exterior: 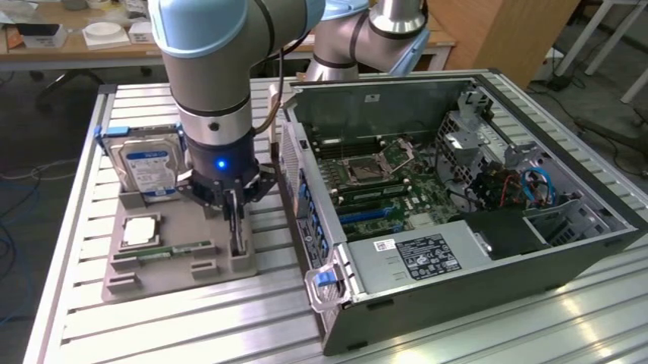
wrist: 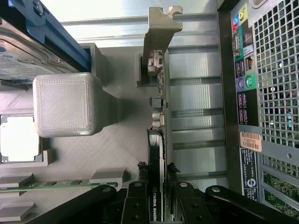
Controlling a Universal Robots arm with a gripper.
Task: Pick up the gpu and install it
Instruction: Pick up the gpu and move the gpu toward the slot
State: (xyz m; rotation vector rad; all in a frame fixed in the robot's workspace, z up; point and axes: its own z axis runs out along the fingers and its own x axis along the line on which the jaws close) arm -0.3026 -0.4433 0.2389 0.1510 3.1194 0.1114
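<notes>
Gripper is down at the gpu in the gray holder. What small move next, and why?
Probably a slow, straight lift: the gripper looks closed on both faces of the gpu, which stands on edge in the holder, so a sideways pull could bind it.

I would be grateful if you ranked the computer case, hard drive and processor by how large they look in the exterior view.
1. Computer case, by far the largest.
2. Hard drive.
3. Processor, the smallest.
Drive and processor sit close together, so nearness hardly affects their order.
</notes>
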